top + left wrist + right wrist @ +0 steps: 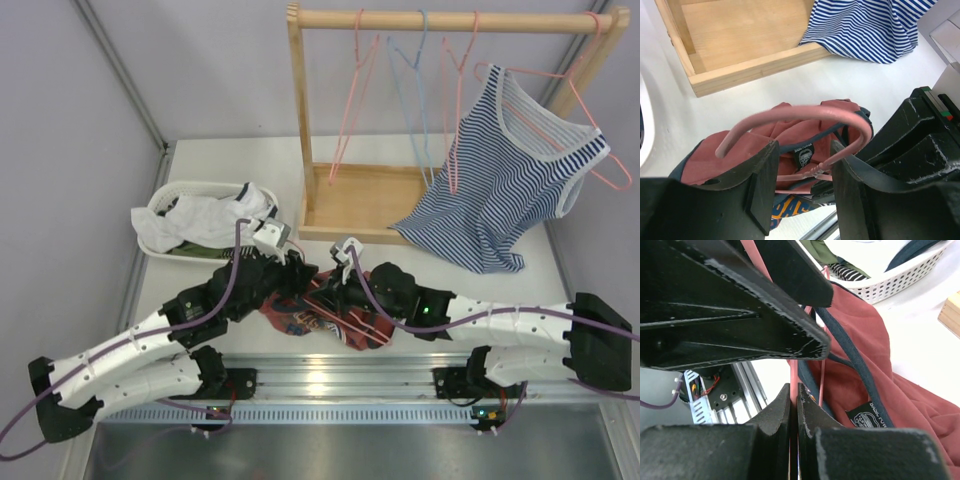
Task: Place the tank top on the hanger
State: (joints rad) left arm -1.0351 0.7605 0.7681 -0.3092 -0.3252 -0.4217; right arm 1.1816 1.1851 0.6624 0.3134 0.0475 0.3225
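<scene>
The rust-red tank top [288,318] lies crumpled on the table just in front of the arm bases. It also shows in the left wrist view [790,125] and the right wrist view [860,350], with its navy trim and black neck label up. The pink hanger [362,326] is held above the shirt. Its hook [805,112] arches over my left gripper [804,148], which is open with the hanger's twisted neck between its jaws. My right gripper [794,388] is shut on a pink wire of the hanger [793,371]. Both grippers, the left [300,276] and the right [336,286], meet over the shirt.
A white basket [172,192] of clothes stands at the back left, also visible in the right wrist view [900,280]. A wooden rack [362,204] stands behind, carrying pink hangers, a light blue hanger [414,90] and a striped tank top [505,185]. Its base [740,75] lies close ahead.
</scene>
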